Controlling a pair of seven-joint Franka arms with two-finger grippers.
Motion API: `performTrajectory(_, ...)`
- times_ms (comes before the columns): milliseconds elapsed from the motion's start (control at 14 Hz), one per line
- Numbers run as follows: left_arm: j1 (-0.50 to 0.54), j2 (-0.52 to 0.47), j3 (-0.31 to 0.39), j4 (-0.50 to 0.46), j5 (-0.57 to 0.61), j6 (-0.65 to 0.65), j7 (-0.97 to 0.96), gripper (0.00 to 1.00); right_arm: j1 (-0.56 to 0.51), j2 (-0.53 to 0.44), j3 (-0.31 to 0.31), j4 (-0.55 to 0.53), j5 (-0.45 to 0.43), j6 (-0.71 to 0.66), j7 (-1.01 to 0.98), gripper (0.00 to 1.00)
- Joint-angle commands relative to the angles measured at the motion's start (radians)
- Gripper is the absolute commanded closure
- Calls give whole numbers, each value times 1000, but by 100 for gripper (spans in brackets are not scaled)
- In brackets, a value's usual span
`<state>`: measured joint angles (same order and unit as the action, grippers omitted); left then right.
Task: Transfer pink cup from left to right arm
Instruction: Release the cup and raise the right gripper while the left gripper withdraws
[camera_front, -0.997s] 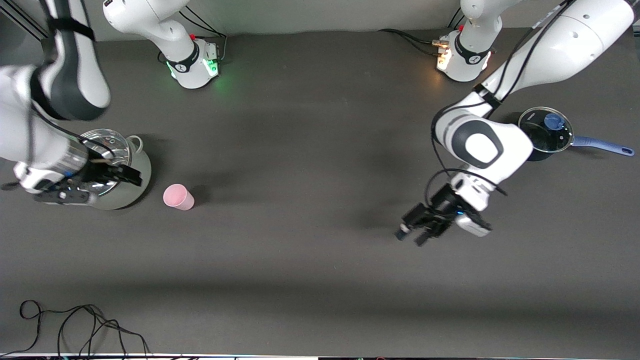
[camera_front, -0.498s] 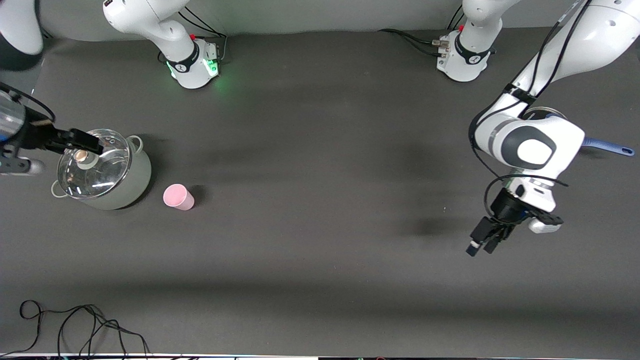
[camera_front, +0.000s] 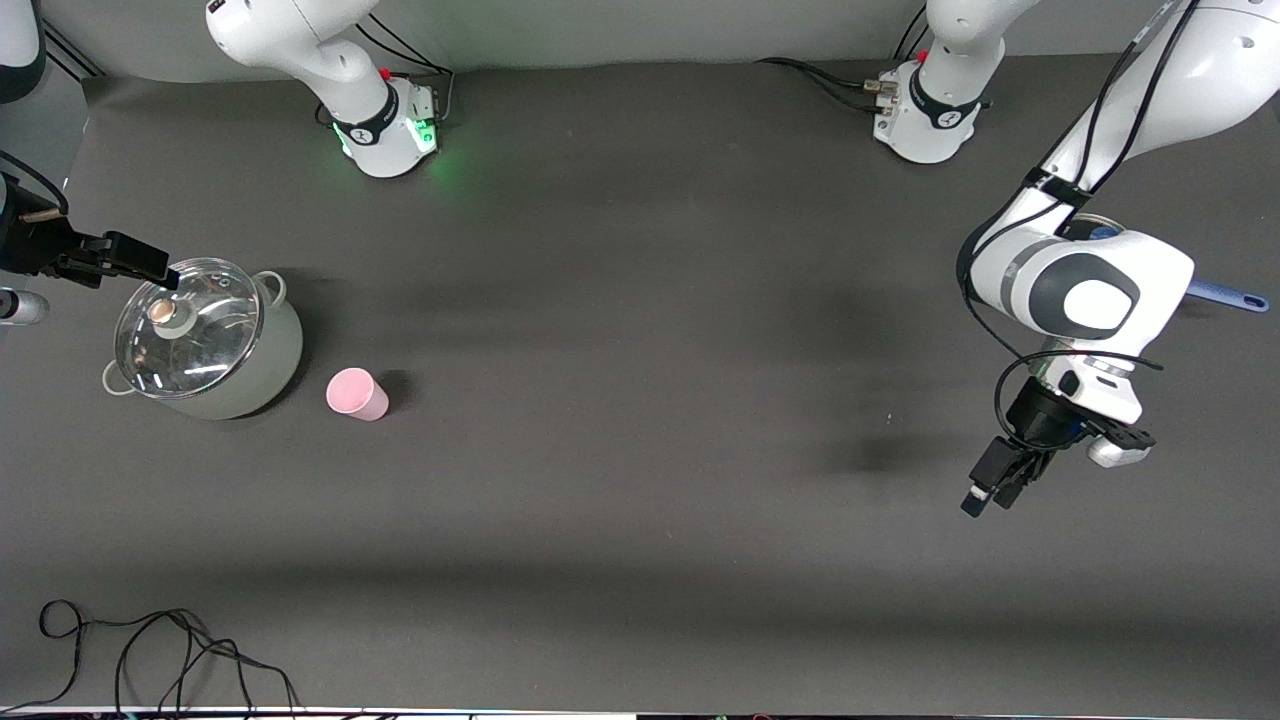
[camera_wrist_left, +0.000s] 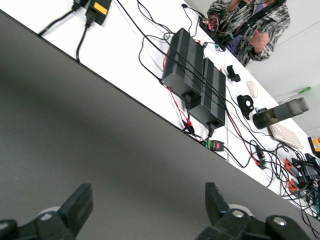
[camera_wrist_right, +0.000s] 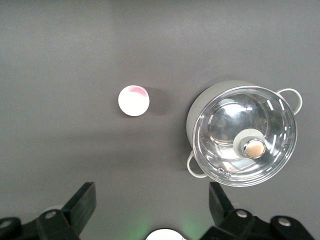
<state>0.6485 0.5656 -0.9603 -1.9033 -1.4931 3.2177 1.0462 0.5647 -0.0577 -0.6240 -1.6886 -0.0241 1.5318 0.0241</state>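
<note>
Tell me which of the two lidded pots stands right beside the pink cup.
The pale-green metal stockpot with a glass lid, at the right arm's end of the table; the small pale-pink plastic cup stands beside it. The blue-handled saucepan sits at the left arm's end.

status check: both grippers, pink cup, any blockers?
Left gripper open, empty, at the left arm's end. Right gripper open, over the lidded pot. Pink cup on the table beside that pot, ungrasped.

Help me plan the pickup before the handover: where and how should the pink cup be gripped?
Grip the pink cup across its round side wall, coming down from above, probably near the upper end. It stands alone on the table beside the lidded pot, with free space around it. The left gripper and right gripper are both open and far off.
</note>
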Motion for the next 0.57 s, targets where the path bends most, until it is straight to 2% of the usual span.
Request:
performTrajectory(0, 3, -47, 8, -26, -18, -82, -18, 0, 6, -5, -2, 0, -25, -7, -18, 0)
performTrajectory(142, 11, -90, 21, -28, -18, -136, -25, 0, 9, -5, -2, 0, -25, -7, -16, 0)
performTrajectory(285, -3, -147, 92, -34, -18, -307, -66, 0, 12, -5, -2, -2, -25, -7, -16, 0)
performTrajectory(498, -23, -196, 176, -36, 6, -479, -161, 0, -12, -5, 10, 0, -25, -7, -16, 0)
